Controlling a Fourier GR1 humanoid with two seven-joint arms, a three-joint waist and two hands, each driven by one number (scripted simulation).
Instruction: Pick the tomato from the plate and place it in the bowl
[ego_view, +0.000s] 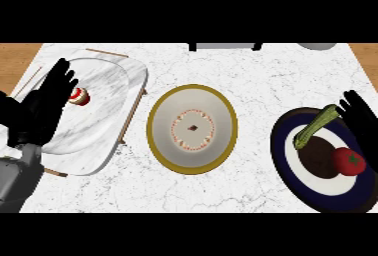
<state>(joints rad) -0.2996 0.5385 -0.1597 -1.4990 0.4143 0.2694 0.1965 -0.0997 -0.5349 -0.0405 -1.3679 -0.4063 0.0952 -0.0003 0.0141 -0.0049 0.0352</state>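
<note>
On the right of the table, the tomato (349, 161) sits on the plate (288, 150) beside its dark brown centre (319, 156) and a green vegetable (316, 126), so nothing is done yet. The right hand (362, 117) hovers just beyond it, fingers straight, holding nothing. The bowl (193, 128) in the middle has no tomato in it. At the left, the left hand (46, 102) rests open over a marble tray (111, 100). Grasping, carrying and placing all remain.

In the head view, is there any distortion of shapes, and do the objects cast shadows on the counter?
Head view: the round bowl and plate look taller than wide, so stretched vertically; the light is flat, with only faint shadow under the tray edge; the tomato shows no glare.
</note>
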